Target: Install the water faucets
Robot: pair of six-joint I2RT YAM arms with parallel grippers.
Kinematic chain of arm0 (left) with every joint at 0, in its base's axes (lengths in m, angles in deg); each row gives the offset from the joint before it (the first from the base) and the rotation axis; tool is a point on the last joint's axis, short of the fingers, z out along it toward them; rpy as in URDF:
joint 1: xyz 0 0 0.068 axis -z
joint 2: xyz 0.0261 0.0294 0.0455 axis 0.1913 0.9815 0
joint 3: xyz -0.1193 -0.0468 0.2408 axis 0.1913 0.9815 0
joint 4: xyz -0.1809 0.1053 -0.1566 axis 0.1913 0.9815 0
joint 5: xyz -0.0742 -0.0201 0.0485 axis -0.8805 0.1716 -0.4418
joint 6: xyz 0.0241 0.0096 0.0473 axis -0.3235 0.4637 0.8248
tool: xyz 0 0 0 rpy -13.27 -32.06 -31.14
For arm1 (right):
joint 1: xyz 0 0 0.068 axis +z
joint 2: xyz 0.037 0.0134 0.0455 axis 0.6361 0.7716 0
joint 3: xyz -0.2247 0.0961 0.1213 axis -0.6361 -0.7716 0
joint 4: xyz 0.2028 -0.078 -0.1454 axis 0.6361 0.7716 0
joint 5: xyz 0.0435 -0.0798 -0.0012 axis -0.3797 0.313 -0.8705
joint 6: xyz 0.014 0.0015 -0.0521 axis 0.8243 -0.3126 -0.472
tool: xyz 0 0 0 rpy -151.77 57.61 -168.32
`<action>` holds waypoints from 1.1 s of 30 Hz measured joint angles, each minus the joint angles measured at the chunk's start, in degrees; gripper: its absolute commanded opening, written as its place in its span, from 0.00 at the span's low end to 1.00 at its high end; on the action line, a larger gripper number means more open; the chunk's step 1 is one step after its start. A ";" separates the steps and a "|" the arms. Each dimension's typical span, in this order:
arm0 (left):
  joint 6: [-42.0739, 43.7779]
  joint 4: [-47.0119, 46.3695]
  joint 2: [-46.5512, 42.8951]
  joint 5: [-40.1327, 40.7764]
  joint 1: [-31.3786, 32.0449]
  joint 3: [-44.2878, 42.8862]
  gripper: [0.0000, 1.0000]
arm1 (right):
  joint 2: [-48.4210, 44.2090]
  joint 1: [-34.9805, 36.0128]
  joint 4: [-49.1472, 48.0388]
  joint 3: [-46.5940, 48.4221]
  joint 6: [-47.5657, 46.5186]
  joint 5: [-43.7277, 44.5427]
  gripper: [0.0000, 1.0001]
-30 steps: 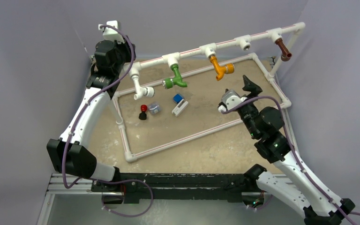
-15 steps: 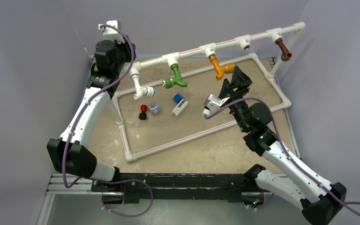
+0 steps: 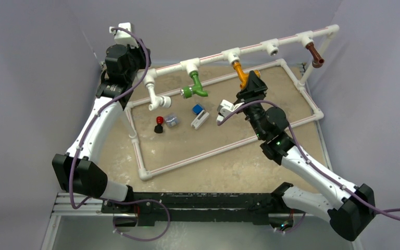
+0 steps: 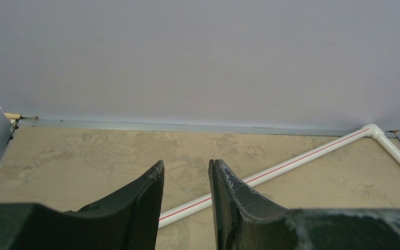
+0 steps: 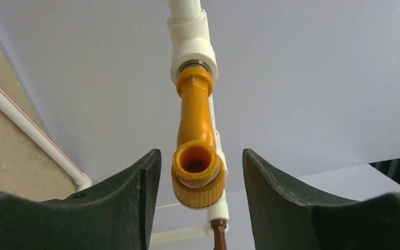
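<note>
Green bent faucet (image 3: 196, 86), orange bent faucet (image 5: 194, 120) and brown faucet (image 3: 315, 55) all seated in raised white pipe rail (image 3: 211, 57), table's far edge. Right gripper (image 5: 200, 156) half-open, straddling orange faucet's spout, gaps both sides, gripping nothing. Left gripper (image 4: 186, 166) narrow gap, empty. Likely only tightening left.

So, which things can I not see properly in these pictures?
- Top view: the outlet end of the orange faucet is covered by the right gripper, so contact cannot be judged there.
- Right wrist view: the brown faucet is cut off by the bottom edge.
- Top view: the left gripper is hidden behind its own wrist.
- Top view: the small blue-and-white part is too small to identify.
</note>
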 measured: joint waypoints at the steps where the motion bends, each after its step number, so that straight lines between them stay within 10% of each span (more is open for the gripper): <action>1: 0.00 0.00 0.00 0.00 0.00 0.00 0.36 | 0.31 0.00 -0.48 0.15 0.02 0.07 0.56; 13: 0.00 -0.24 0.11 0.00 -0.04 -0.02 0.36 | 4.55 0.17 -4.44 1.51 2.56 1.64 0.00; 33: 0.00 0.11 0.07 -0.15 -0.09 -0.11 0.36 | 2.73 -0.02 -4.33 2.89 52.13 2.67 0.00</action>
